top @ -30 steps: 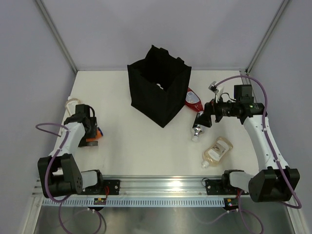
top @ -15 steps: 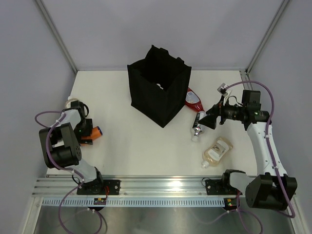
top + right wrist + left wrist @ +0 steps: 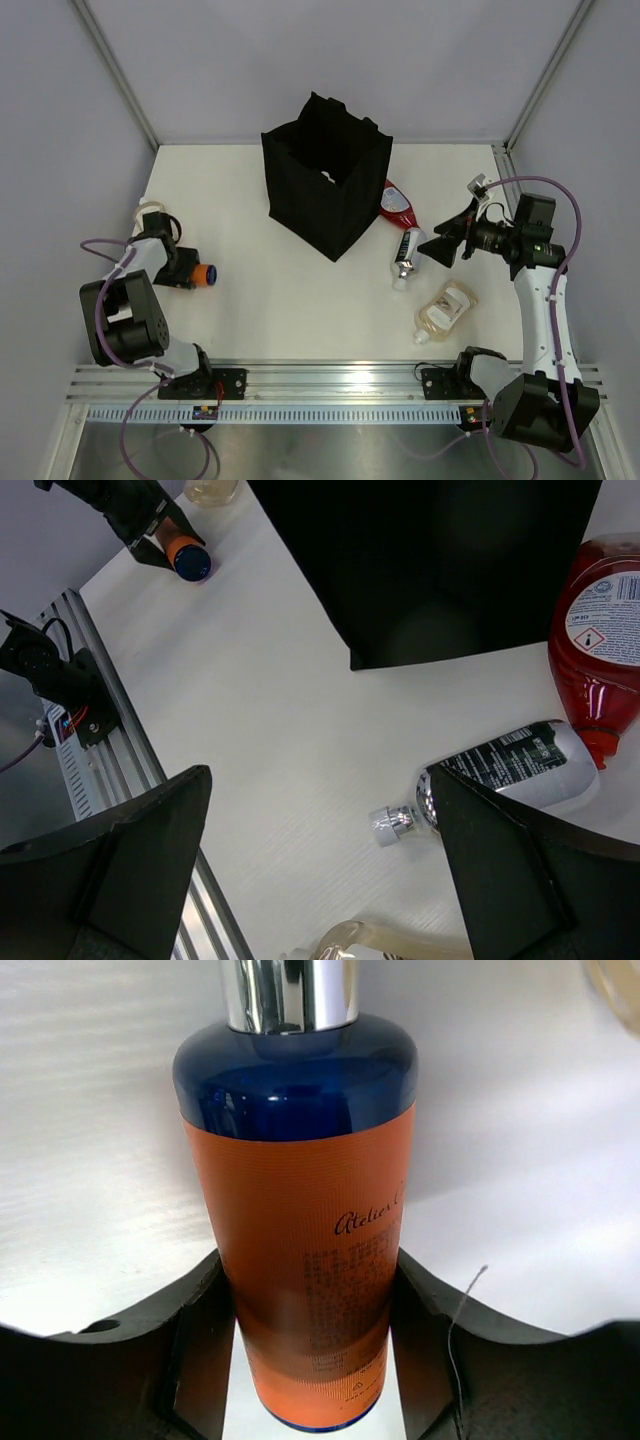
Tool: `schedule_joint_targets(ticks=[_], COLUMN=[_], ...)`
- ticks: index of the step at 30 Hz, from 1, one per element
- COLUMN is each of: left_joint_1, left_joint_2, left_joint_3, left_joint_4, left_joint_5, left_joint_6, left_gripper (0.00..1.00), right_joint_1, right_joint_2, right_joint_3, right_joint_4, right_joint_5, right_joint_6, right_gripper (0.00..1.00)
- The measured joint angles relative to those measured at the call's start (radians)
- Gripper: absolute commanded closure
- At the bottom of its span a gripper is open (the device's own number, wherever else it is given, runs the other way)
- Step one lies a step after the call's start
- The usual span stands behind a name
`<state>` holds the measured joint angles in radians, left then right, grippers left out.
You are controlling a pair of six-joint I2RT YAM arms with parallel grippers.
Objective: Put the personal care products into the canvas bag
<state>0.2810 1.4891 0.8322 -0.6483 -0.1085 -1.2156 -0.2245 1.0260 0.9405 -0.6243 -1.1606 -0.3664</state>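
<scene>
The left hand [image 3: 308, 1300] clasps an orange bottle [image 3: 300, 1220] lying on the surface [image 3: 270, 300], seemingly ready to carry it to the black bag [image 3: 325, 185] well apart, while the right hand [image 3: 318, 780] hangs spread, empty, above a silver tube [image 3: 510, 765].

table [image 3: 270, 300]: white, matte; walls [image 3: 300, 60]: pale grey | rail [image 3: 330, 378]: aluminium, near edge

The squeeze bottle [image 3: 397, 205] and the tube [image 3: 408, 252] lie just right of the canvas bag [image 3: 320, 195].
</scene>
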Motion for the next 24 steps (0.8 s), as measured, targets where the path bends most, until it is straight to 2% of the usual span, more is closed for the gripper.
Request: schedule_joint_targets(ticks=[10,15,19,24], left_joint_1=[-0.049,-0.166,-0.368,-0.562], left_joint_2=[-0.319,-0.465,-0.482,-0.430], left_joint_3=[-0.191,-0.214,-0.087,0.240], left_joint_4=[0.229,0.344,0.373,0.358], left_joint_5=[0.265,0.369,0.371,0.358], left_joint_6=[0.193,0.229,0.263,0.351], left_gripper=[1.00,1.00,1.00,1.00], right_joint_1=[-0.056,-0.059,-0.062,-0.074], right_joint_2=[0.005,0.005,0.005,0.003], right_joint_3=[-0.015,-0.024,-0.027,-0.031], right_joint_4=[0.008,0.010,0.011,0.012], right_joint_5=[-0.039,-0.039,-0.039,-0.038], right_joint_6=[-0.002,-0.002,-0.004,-0.004], right_gripper=[0.01,0.00,0.01,0.00])
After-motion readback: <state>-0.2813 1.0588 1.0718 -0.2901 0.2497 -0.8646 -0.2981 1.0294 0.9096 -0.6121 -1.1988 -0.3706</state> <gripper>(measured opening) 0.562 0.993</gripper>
